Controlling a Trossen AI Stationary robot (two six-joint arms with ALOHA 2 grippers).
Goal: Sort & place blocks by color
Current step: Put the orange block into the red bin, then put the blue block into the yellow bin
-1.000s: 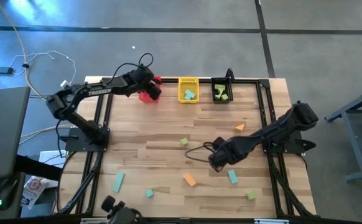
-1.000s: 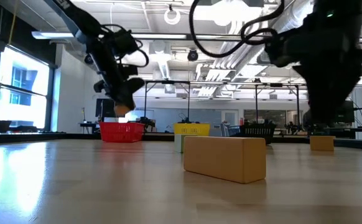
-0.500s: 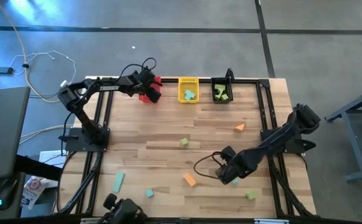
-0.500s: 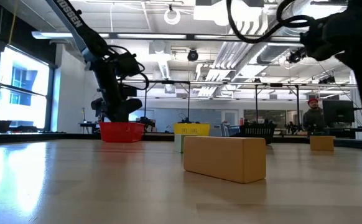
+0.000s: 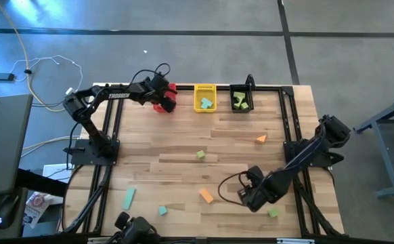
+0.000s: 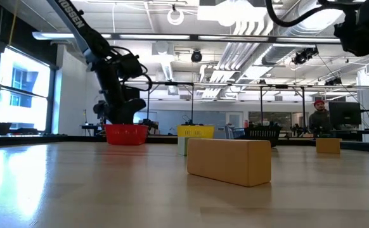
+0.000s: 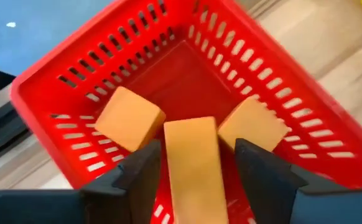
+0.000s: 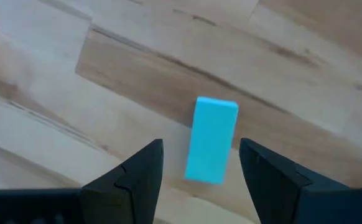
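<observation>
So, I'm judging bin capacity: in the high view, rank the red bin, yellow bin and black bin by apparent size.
1. Yellow bin and black bin: look alike, so no ranking.
2. Red bin: unsure, since the left gripper hides most of it.

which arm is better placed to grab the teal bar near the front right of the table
The right. Its gripper hangs open directly over the teal bar, fingers either side. The left gripper is far off, open over the red bin, where three orange blocks lie.

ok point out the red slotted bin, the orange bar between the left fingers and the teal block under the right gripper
red slotted plastic bin (image 7: 63, 102), left wrist view, its slotted wall
orange foam bar (image 7: 193, 162), left wrist view, its top face
teal foam block (image 8: 211, 139), right wrist view, middle of its top face
</observation>
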